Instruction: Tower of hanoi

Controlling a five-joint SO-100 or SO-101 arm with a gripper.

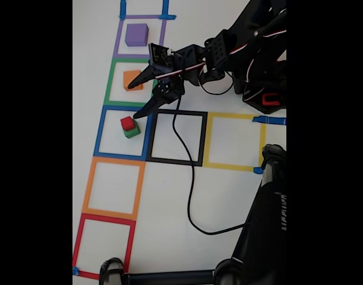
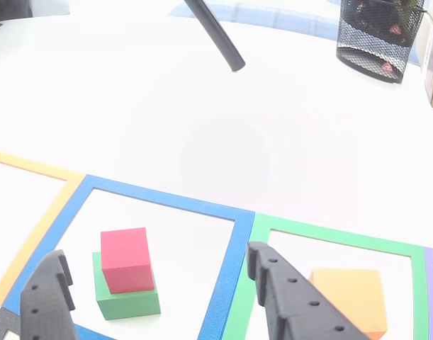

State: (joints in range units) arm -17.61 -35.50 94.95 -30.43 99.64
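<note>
A small red cube [image 1: 128,123] sits on top of a green cube [image 1: 132,132] inside the blue tape square [image 1: 100,132]. The other view shows the same stack, red cube [image 2: 126,259] on green cube [image 2: 127,302]. An orange cube [image 1: 132,79] [image 2: 347,297] lies in the green tape square [image 1: 111,80]. Inside the purple square at the top rests a purple cube [image 1: 136,34]. My gripper [image 1: 133,101] [image 2: 156,256] hangs open over the border between the green and blue squares. One fingertip is near the orange cube, the other just up and right of the stack. Its fingers hold nothing.
Black [image 1: 204,138], yellow [image 1: 234,117], orange [image 1: 88,187] and red [image 1: 79,242] tape squares hold no cubes. A black cable [image 1: 190,190] runs across the black square. A dark stand [image 1: 267,219] fills the lower right. A mesh basket [image 2: 375,35] and a black rod [image 2: 216,32] are at the far side.
</note>
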